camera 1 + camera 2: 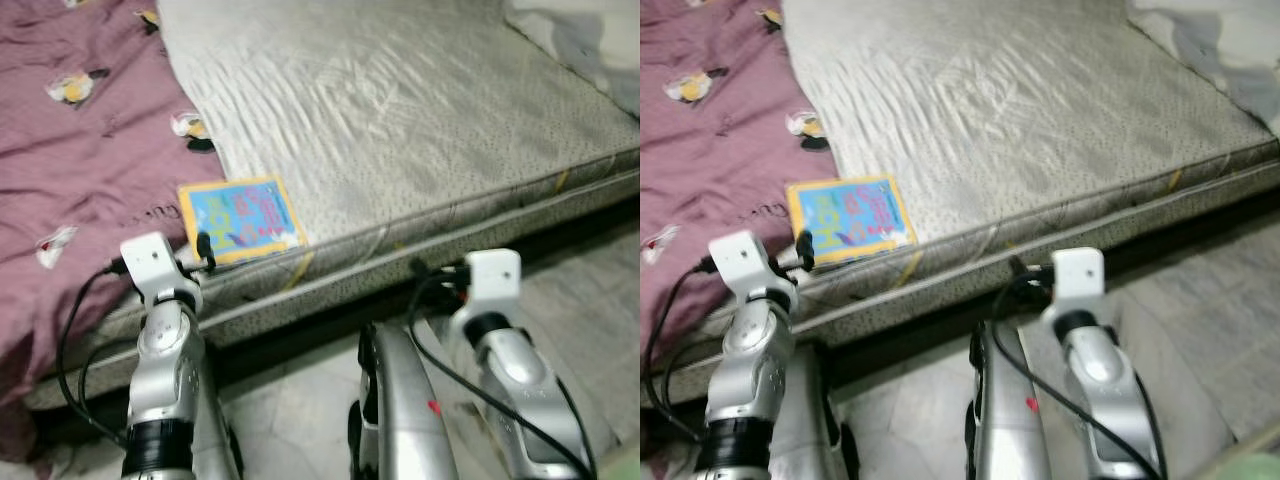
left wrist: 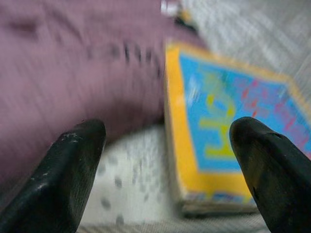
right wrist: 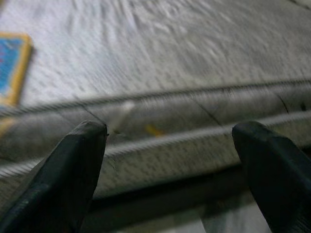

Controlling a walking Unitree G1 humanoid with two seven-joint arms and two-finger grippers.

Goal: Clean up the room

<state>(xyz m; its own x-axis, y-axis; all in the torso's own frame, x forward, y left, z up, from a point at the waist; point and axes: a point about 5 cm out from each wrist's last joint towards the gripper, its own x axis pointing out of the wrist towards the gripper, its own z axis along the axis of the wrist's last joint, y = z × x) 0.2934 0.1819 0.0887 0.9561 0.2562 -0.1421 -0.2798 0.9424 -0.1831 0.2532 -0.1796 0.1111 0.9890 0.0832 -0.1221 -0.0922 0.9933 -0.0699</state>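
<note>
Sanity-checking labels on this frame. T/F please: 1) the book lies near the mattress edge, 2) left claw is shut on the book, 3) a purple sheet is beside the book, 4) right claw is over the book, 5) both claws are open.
1) The book lies near the mattress edge. True.
2) The left claw is shut on the book. False: it is open, short of the book, holding nothing.
3) A purple sheet is beside the book. True.
4) The right claw is over the book. False: it faces the mattress side, with the book off to its side.
5) Both claws are open. True.
</note>
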